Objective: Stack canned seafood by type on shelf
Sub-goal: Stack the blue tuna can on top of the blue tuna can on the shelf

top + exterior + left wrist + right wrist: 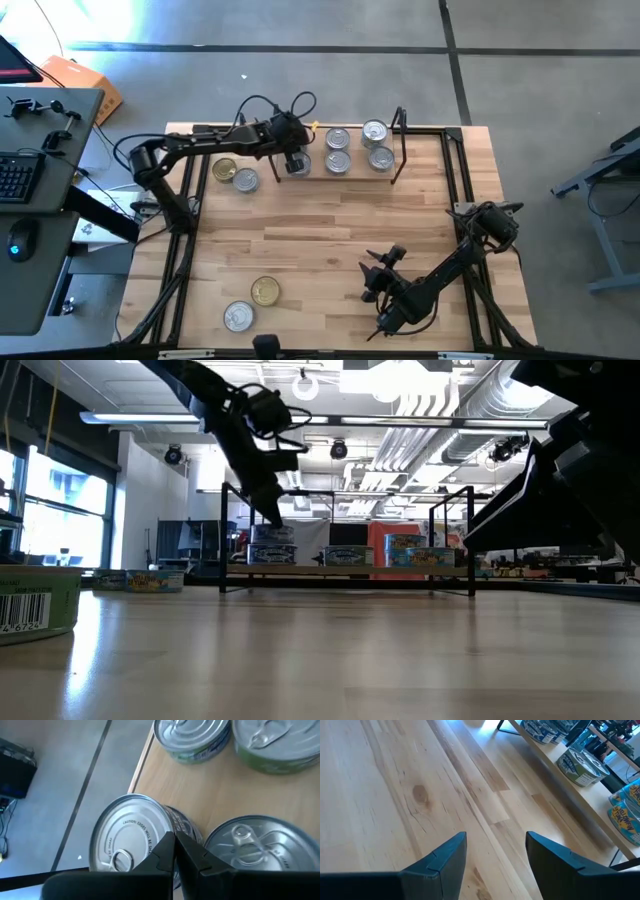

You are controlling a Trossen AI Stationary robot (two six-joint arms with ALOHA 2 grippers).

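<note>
The shelf stands at the table's far edge with several silver-lidded tins of canned seafood resting flat on its board. My left gripper is shut and hangs right over the silver tin at the shelf's left end. That tin seems to sit on top of another. In the low view the fingertips reach down to the top tin's rim. My right gripper stands open over bare table at the near right, with nothing between its fingers.
A gold-lidded tin and a silver one lie on the table left of the shelf. Another gold tin and a silver one lie near the front edge. The table's middle is bare wood.
</note>
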